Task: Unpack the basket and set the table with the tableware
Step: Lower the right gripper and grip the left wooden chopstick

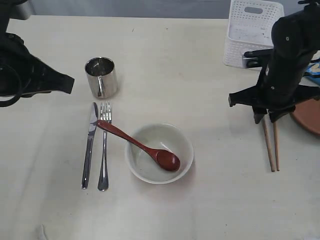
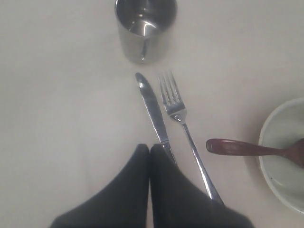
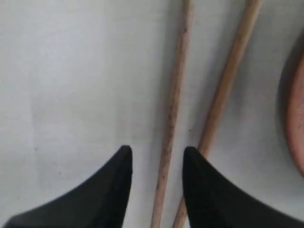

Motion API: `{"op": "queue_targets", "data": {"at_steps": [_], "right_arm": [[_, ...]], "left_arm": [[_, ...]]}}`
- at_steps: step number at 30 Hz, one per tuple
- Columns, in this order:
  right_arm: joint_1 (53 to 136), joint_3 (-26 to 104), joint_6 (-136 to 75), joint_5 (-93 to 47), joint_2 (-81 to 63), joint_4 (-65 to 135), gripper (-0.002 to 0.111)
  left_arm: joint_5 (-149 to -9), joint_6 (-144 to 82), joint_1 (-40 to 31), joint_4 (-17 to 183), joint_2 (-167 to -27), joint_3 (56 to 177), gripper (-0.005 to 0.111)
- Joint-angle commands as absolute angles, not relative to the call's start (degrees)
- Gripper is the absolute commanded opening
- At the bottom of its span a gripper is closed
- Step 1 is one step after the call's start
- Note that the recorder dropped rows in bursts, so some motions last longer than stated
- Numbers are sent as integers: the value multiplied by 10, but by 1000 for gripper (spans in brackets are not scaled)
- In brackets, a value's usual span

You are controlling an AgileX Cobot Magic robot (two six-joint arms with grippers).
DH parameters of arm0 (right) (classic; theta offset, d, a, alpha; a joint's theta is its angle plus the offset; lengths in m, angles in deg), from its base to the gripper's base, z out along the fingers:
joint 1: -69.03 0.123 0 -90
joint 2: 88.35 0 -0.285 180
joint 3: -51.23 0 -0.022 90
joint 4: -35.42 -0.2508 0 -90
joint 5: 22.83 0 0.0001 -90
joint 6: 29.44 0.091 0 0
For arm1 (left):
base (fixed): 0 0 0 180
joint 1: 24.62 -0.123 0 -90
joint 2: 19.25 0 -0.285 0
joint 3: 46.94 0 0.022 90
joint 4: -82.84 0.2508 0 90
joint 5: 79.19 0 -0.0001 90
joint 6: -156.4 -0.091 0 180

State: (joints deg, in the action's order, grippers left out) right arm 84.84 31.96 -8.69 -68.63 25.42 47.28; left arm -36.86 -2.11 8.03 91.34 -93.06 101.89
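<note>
My right gripper [image 1: 266,118] hovers just above the table [image 1: 210,200] with its jaws open over two wooden chopsticks [image 1: 270,146]. One chopstick [image 3: 174,95] lies untouched in the gap of the right gripper [image 3: 157,152]; the other chopstick [image 3: 231,80] runs under one finger. A brown plate [image 1: 309,119] sits beside them. The cream bowl [image 1: 150,169] holds the wooden spoon [image 1: 141,145]. Knife [image 1: 90,145], fork [image 1: 104,150] and steel mug [image 1: 101,76] lie to its left. My left gripper [image 2: 150,148] is shut and empty, high above the table, left of the knife [image 2: 152,107].
The white basket [image 1: 250,30] stands at the back right, behind my right arm. A blue bag [image 1: 315,70] peeks out at the right edge. My left arm [image 1: 35,75] hangs over the table's left side.
</note>
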Motion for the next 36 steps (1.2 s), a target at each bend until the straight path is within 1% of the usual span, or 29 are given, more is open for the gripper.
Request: {"op": "queue_targets", "data": {"at_steps": [1,6,7,10,14,22,31,32,33,35,36], "right_arm": [[845,319,-87,-675,258,475,38],[845,320,-88,-668,279,480,27],[845,320,-88,-668,282,486,27],[845,320,-88,-667,284,491,30],[823,320,-88,-667,284,485,35],[778,320,-191,-639,287,342,34],[778,320,-194,-636,340,346,34],[778,320,-194,-636,343,346,33],[778,320,-194,-636,343,346,29],[778,320,-194,-636,342,351,14],[778,320,-194,-638,342,354,3]], "left_arm": [[-368,-22,80,909,-927,1015,0],[-368,-22,80,909,-927,1015,0],[-368,-22,80,909,-927,1015,0],[-368,-22,80,909,-927,1015,0],[-368,-22,80,909,-927,1015,0],[-368,-22,80,909,-927,1015,0],[-369,-22,80,909,-927,1015,0],[-369,-22,80,909,-927,1015,0],[-369,-22,80,909,-927,1015,0],[-369,-22,80,909,-927,1015,0],[-369,-22,80,909,-927,1015,0]]}}
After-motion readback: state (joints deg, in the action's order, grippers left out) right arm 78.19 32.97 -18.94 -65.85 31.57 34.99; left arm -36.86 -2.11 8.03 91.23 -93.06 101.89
